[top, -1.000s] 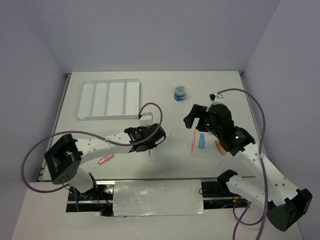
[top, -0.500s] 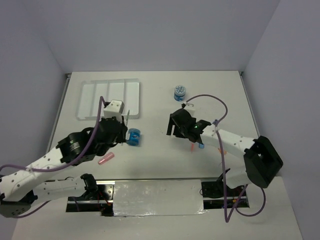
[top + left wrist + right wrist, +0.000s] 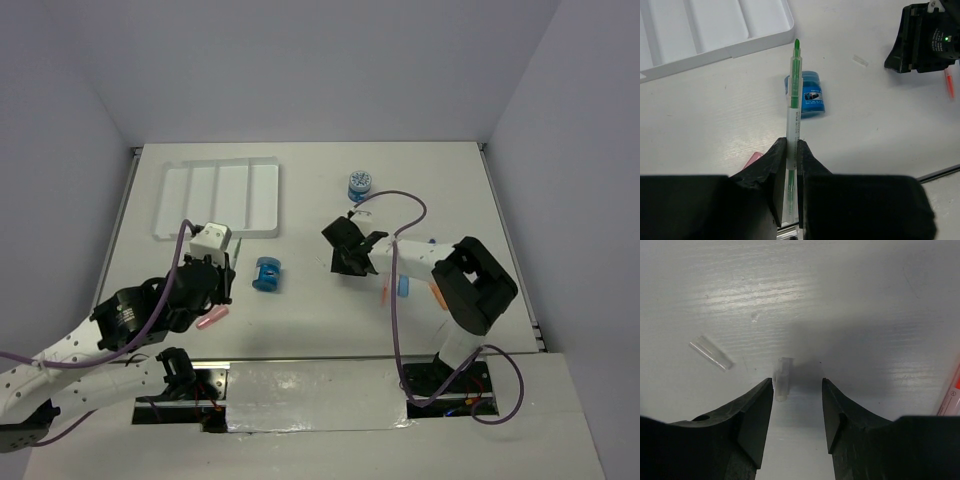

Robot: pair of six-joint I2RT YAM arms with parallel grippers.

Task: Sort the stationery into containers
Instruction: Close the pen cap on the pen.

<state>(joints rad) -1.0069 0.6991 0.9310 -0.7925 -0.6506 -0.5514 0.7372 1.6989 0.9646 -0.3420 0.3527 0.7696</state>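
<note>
- We see the white tray [image 3: 218, 200] lying flat at the table's far left, its four long compartments running away from the arms.
- Our left gripper [image 3: 791, 150] is clamped tight on the green pen [image 3: 795, 95], near the tray's near corner.
- Our right gripper [image 3: 797, 390] stands half open and grips nothing, with a small clear piece [image 3: 783, 379] on the table between its jaws.
- The pen's long axis runs straight out from the fingers, with the tip toward the tray.
- The blue jar [image 3: 807, 94] lies on the table close by the pen.

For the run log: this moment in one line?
left jaws: shut on green pen | right jaws: open around small clear piece
</note>
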